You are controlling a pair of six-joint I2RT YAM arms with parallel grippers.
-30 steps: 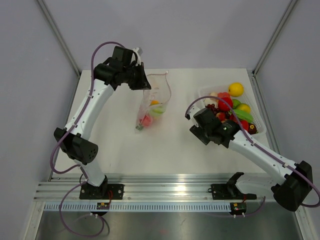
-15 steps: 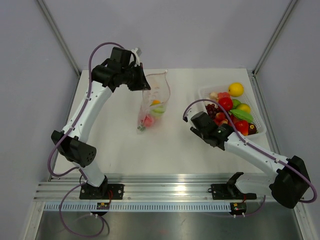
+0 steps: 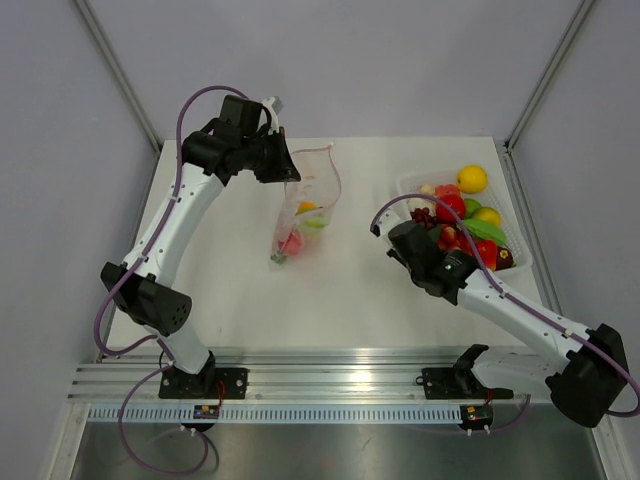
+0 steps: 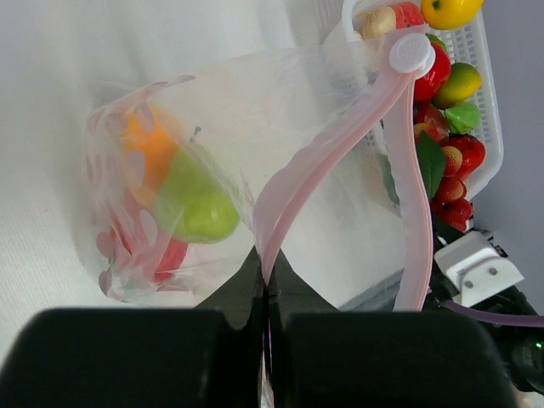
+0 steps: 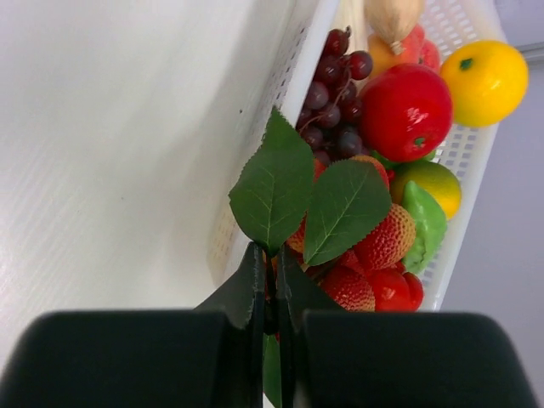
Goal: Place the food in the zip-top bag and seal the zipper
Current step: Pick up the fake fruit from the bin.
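The clear zip-top bag (image 3: pixel 305 215) hangs open over the table, with green (image 4: pixel 197 202), orange and red food inside. My left gripper (image 3: pixel 285 165) is shut on the pink zipper (image 4: pixel 331 144) strip at the bag's mouth (image 4: pixel 266 270). More food lies in the white tray (image 3: pixel 517 232): dark grapes (image 5: pixel 336 93), a red apple (image 5: pixel 406 110), a yellow fruit (image 5: pixel 483 72) and bumpy red fruits (image 5: pixel 382 242) with green leaves (image 5: pixel 306 187). At the tray's near-left edge, my right gripper (image 3: pixel 424 220) is shut on the stem of those leaves (image 5: pixel 274 270).
The tray (image 5: pixel 459 161) sits at the table's right edge, close to the side wall. A white slider (image 4: pixel 410 53) sits at the far end of the zipper. White tabletop lies between bag and tray.
My right gripper has closed onto the leafy stem at the tray's edge after shifting slightly toward the tray. The left arm and the bag have barely moved.
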